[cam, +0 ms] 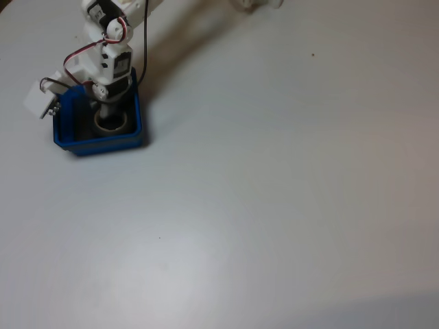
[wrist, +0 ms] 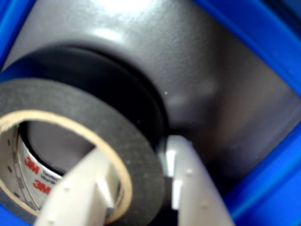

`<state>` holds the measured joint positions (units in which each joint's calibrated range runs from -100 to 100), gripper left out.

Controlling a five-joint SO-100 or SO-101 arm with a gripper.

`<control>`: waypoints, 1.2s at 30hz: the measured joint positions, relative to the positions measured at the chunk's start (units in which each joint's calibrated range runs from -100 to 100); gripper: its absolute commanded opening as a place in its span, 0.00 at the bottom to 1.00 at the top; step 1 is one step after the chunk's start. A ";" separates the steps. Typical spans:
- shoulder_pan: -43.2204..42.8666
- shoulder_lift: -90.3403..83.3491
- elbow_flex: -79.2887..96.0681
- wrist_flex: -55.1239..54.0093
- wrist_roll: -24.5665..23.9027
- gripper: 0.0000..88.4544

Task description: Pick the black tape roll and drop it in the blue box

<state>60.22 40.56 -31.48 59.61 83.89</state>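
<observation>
In the fixed view the blue box (cam: 101,142) is sitting on the pale tabletop (cam: 288,192) toward the upper left, and everything else is being placed against it here. The white arm (cam: 110,34) is reaching down from above the box's far edge and is covering much of its interior, with a red wire (cam: 77,56) and a black cable (cam: 145,41) looping beside the box's far wall. A small white block (cam: 38,99) is hanging just outside the box's left wall. The black tape roll (cam: 112,125) is lying inside the box, near its front wall, with its pale core showing. In the wrist view the black tape roll (wrist: 94,117) is resting on the box's dark grey bottom (wrist: 197,70), with the blue box walls (wrist: 263,28) rising around it. The fingers (wrist: 66,197) are clamping the roll's wall: one white finger is sitting inside the beige core, where red printed lettering is showing, and the other is pressing against the outer black face. The gripper (wrist: 136,188) is blocking the near part of the roll.
</observation>
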 measured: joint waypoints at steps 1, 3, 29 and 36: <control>0.00 0.00 0.00 0.00 0.00 0.02; 0.00 0.00 0.00 0.00 0.00 0.02; 0.00 0.00 0.00 0.00 0.00 0.12; 0.00 0.00 0.00 0.00 0.00 0.16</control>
<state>60.22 40.56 -31.48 59.61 83.89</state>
